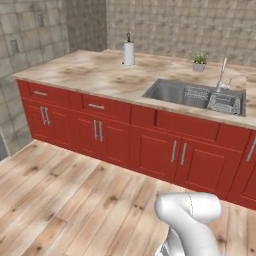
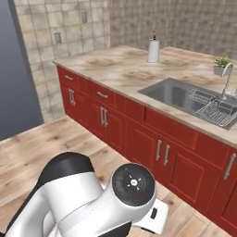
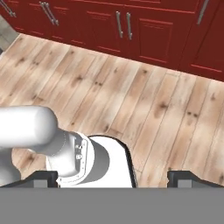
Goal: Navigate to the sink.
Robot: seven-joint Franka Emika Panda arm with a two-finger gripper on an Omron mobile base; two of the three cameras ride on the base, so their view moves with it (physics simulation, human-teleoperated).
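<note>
- The sink point(image 1: 196, 95) is sitting at the right of the left base view, sunk in the worktop point(image 1: 95, 75), with its faucet point(image 1: 221, 75) behind it.
- Judging risk: the base is facing red cabinets point(image 1: 150, 145); driving on too far means bumping them.
- Open wooden floor point(image 3: 144, 109) is lying before the cabinets.
- The gripper point(image 3: 113, 178) is standing wide apart, holding nothing.
</note>
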